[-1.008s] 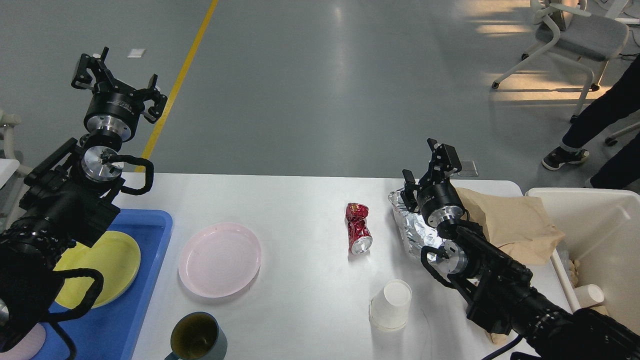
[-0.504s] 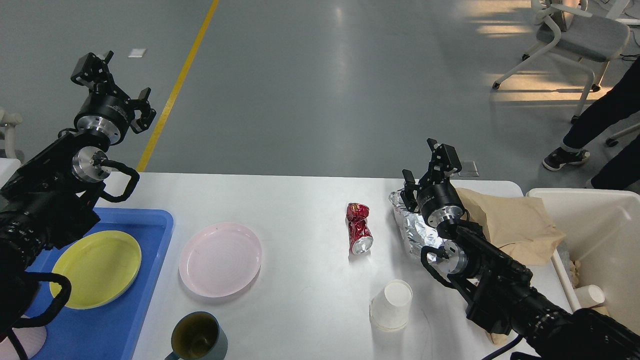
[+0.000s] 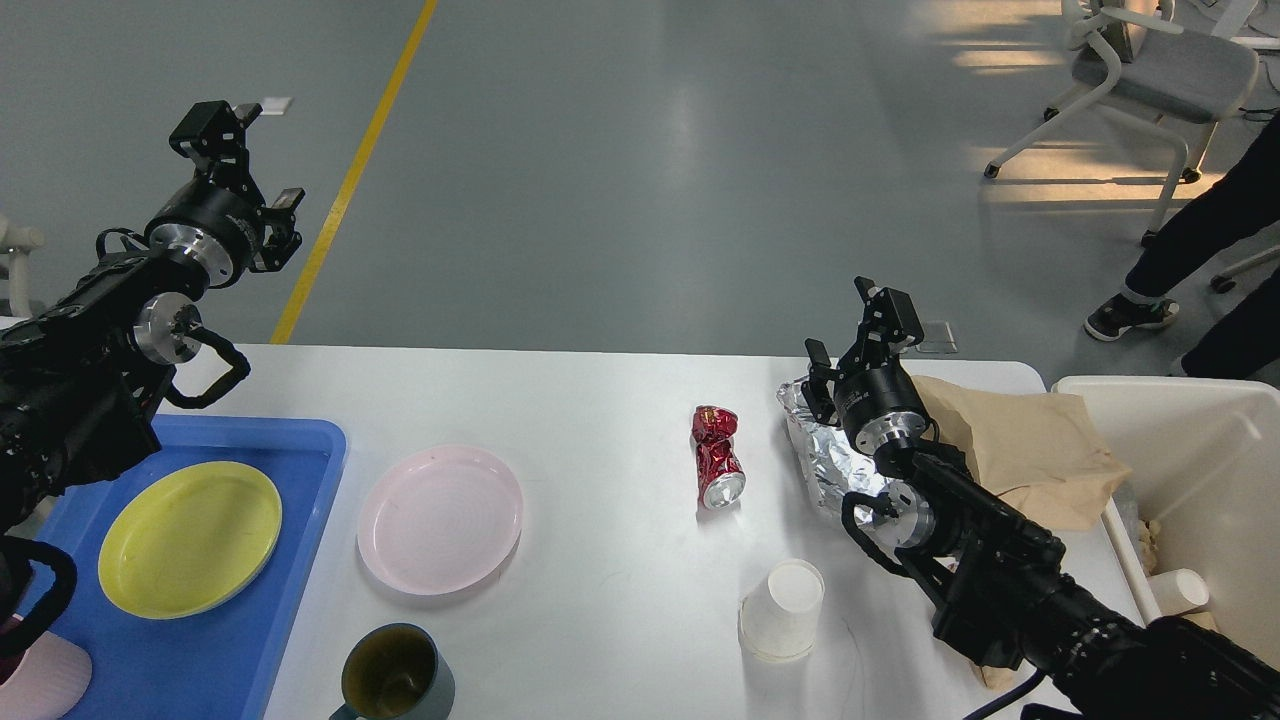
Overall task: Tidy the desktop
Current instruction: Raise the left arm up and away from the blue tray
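The white desktop (image 3: 600,400) carries a pink plate (image 3: 440,518), a crushed red can (image 3: 718,457), a white paper cup (image 3: 782,608), crumpled foil (image 3: 825,455), a brown paper bag (image 3: 1030,450) and a dark mug (image 3: 395,675). A yellow plate (image 3: 190,538) lies in the blue tray (image 3: 300,450) at the left. My left gripper (image 3: 245,160) is raised beyond the table's far left corner, open and empty. My right gripper (image 3: 850,330) hovers over the foil's far edge, open with nothing in it.
A cream bin (image 3: 1200,430) stands at the table's right end with a paper cup (image 3: 1178,590) inside. A pink cup (image 3: 45,675) shows at the tray's near corner. Beyond the table are a chair (image 3: 1150,70) and a person's legs (image 3: 1190,260).
My left arm has swung left and pulled back off the tray, uncovering the whole yellow plate. Its gripper has turned. The right arm and the objects on the table have not moved.
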